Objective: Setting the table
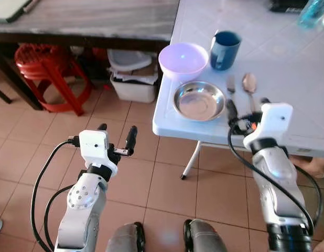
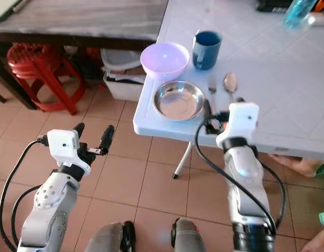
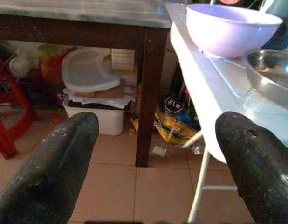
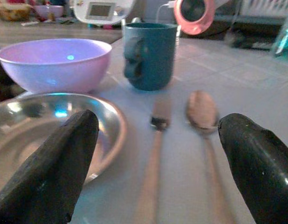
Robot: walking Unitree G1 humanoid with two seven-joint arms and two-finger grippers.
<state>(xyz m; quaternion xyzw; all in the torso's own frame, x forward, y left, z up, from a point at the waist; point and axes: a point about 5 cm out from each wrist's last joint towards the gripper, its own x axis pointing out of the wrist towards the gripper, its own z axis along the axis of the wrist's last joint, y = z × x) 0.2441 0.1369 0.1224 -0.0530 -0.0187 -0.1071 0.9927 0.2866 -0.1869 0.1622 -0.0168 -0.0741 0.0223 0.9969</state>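
Scene: a humanoid robot stands at the corner of a white tiled counter (image 1: 288, 79), red-tile floor (image 1: 151, 178) below.
Place setting: a round stainless-steel plate (image 1: 198, 100) sits near the counter's edge; a pale lilac plastic bowl (image 1: 183, 59) just behind it, a dark blue mug (image 1: 225, 50) beside the bowl.
Cutlery: a metal fork (image 1: 230, 86) and a metal spoon (image 1: 249, 85) lie side by side just right of the plate, handles toward the robot.
Right tool (image 1: 246, 113): low over the counter at the cutlery handles, its two black fingers spread wide, gripping nothing.
Left tool (image 1: 117, 136): off the counter, above the floor, fingers parted and empty.
Background: a red plastic stool (image 1: 49, 73) and a white bin (image 1: 131, 79) under a dark wooden table (image 1: 88, 23).
Step in hand: judged to be adjusting the plate, with the setting largely laid.
Next move: likely calls for moving the right tool onto the plate's rim before closing.
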